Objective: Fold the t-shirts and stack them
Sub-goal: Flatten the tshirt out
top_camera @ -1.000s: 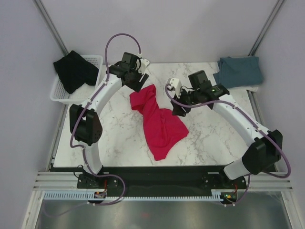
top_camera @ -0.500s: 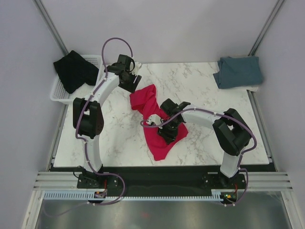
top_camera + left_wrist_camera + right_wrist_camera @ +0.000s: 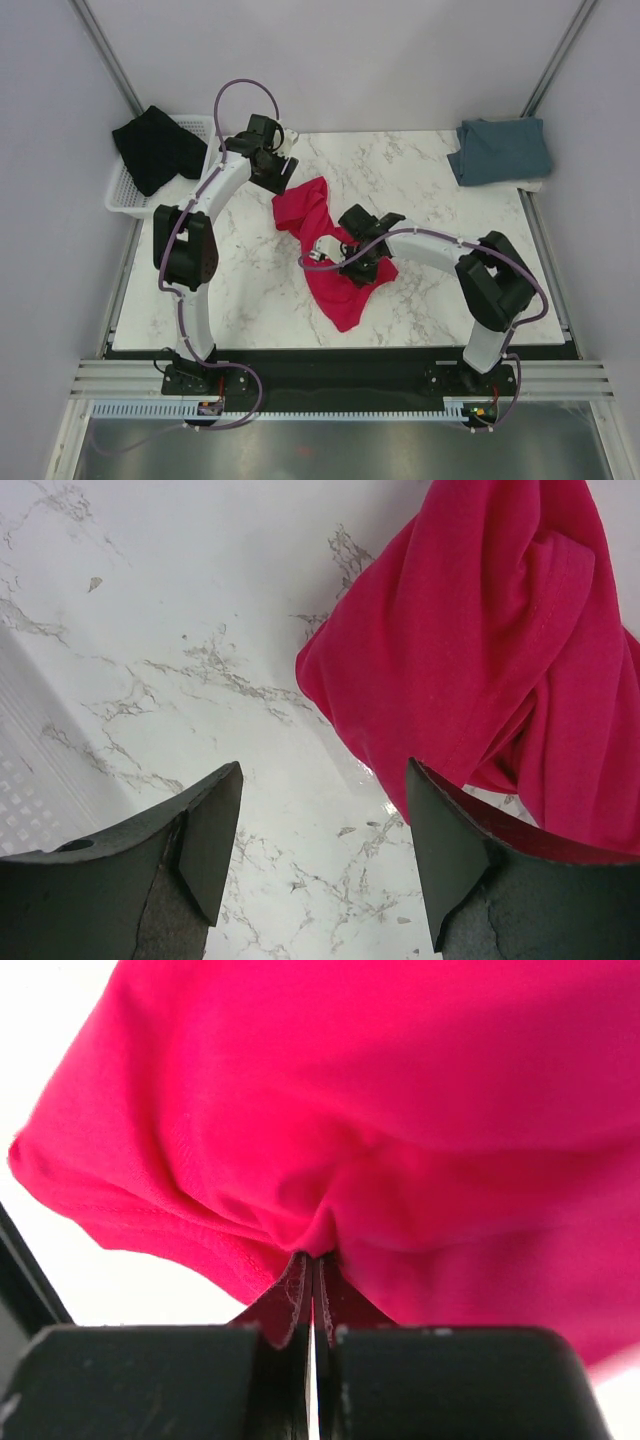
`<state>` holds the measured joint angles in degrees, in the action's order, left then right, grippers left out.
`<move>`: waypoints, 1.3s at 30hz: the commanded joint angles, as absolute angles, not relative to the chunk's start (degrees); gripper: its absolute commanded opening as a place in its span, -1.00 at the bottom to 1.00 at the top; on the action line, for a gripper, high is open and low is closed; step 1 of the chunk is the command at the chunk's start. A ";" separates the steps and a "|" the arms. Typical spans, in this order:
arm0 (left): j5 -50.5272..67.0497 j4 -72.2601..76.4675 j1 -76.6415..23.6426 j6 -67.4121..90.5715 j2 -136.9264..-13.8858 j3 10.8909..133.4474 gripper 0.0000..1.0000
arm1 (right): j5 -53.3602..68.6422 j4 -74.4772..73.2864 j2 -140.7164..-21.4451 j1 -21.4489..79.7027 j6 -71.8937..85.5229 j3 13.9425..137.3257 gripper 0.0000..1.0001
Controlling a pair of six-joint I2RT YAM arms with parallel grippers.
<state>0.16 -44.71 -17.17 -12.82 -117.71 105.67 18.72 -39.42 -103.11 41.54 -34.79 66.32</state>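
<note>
The red shirt [image 3: 340,290] lies crumpled on the marble table [image 3: 440,290], a long strip running from near the front edge, right of centre, back and leftward toward the middle. The right gripper [image 3: 312,1268] is down on its middle part. Its jaws are pressed together with only a hairline gap, and a fold of red cloth is pinched between the tips. The cloth bulges above the pinch.

Farther back, the left gripper [image 3: 320,800] hangs above the marble just beside the shirt's far end, which is bunched and twisted. Its jaws stand wide apart and hold nothing. Bare table shows between them, and the red cloth reaches to the right-hand finger's side in the wrist view.

At the far left a white basket [image 3: 122,195] sits off the table's edge, with the black shirt [image 3: 155,148] draped across it. At the far right corner the blue-grey shirt [image 3: 500,150] lies in a flat heap, well apart from both grippers.
</note>
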 commanded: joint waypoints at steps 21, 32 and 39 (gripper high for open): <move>2.02 -43.86 -17.58 -10.90 -113.47 104.33 0.47 | 19.83 -35.42 -109.97 13.97 -22.85 95.21 -0.12; 2.55 -44.03 -18.98 -10.90 -116.45 106.70 0.48 | 26.02 -34.90 -100.64 17.14 -22.76 77.35 -0.14; 2.81 -44.30 -19.69 -10.63 -117.16 107.67 0.48 | 22.85 -34.02 -102.04 18.11 -23.73 73.57 -0.14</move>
